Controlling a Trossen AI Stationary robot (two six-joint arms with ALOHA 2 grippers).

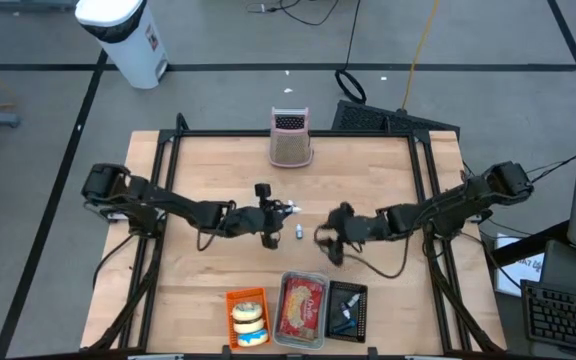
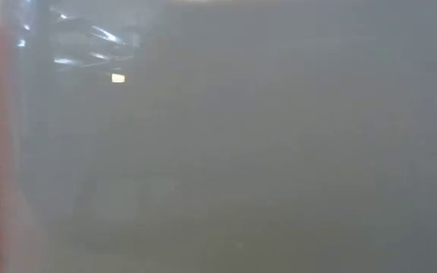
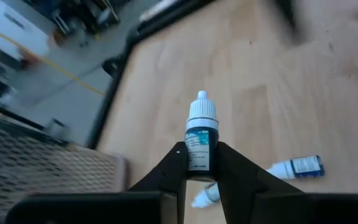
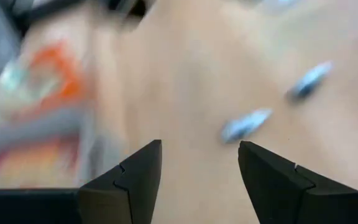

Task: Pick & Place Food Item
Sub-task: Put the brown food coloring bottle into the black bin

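My left gripper (image 3: 199, 168) is shut on a small dropper bottle (image 3: 201, 134) with a white cap and a dark label, above the middle of the table (image 1: 218, 170). In the high view the bottle's white cap (image 1: 290, 208) shows just past the left gripper (image 1: 280, 211). Two more small bottles (image 3: 298, 167) (image 3: 204, 195) lie on their sides on the wood below it. My right gripper (image 4: 199, 168) is open over the table, just right of the left one (image 1: 326, 240), with nothing between its fingers. Two lying bottles (image 4: 246, 124) (image 4: 309, 81) show beyond it. My left gripper pinches the bottle's labelled body (image 3: 197, 158), at its lower half, between its two fingers. The fingers come slanting down from the table's left. The bottle lies along the fingers, with its cap sticking out past their tips. It is lifted clear of the table.
Three trays stand at the near edge: an orange one with donuts (image 1: 248, 317), a clear one with red-wrapped food (image 1: 303, 308) and a black one with small bottles (image 1: 348, 310). A pink mesh basket (image 1: 290, 140) stands at the far edge. A grey surface fills the low view.
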